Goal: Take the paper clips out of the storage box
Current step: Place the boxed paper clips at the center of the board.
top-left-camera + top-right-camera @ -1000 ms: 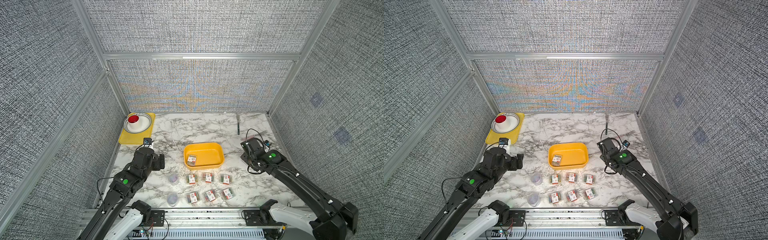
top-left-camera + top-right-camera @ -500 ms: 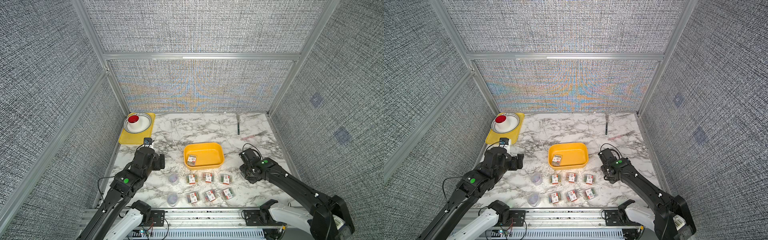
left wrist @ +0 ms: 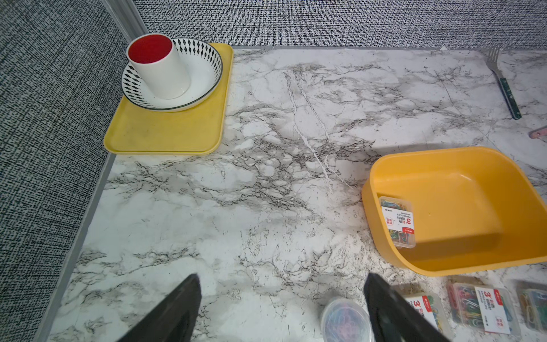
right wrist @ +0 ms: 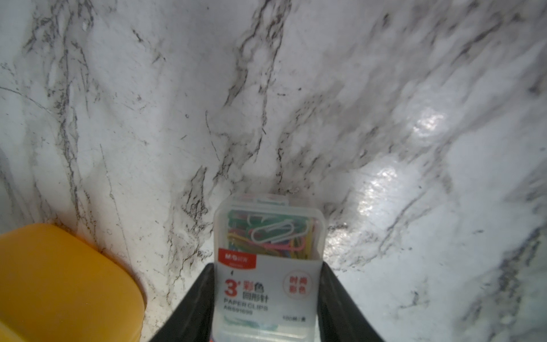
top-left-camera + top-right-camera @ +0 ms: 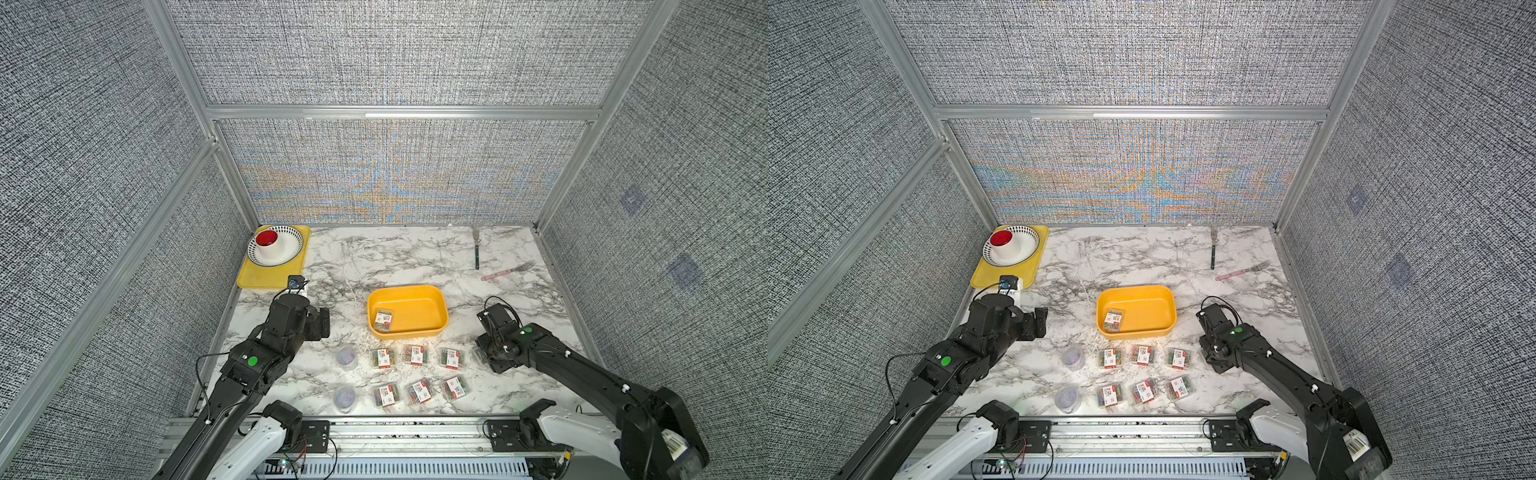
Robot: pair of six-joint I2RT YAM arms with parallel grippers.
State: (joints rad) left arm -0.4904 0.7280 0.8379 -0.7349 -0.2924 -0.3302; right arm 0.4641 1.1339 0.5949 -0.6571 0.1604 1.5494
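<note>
As both top views show, your box (image 5: 419,309) sits mid-table, a lone pack (image 5: 383,320) against its left wall, six packs (image 5: 415,354) between it and the front edge; bare marble (image 5: 395,257) stretches behind. Left wrist view: your left gripper (image 3: 281,277) spread, empty, marble open ahead up to the tray (image 3: 165,133). Right wrist view: your right gripper (image 4: 266,266) clamped on the held pack (image 4: 268,237), apart from the box's corner.

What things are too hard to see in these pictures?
- Held box: one end is cut off at the right wrist view's edge; the right arm mostly hides it in both top views.
- Pink fork: cut off at the left wrist view's edge.
- Other boxes: labels too small to read in both top views.
</note>
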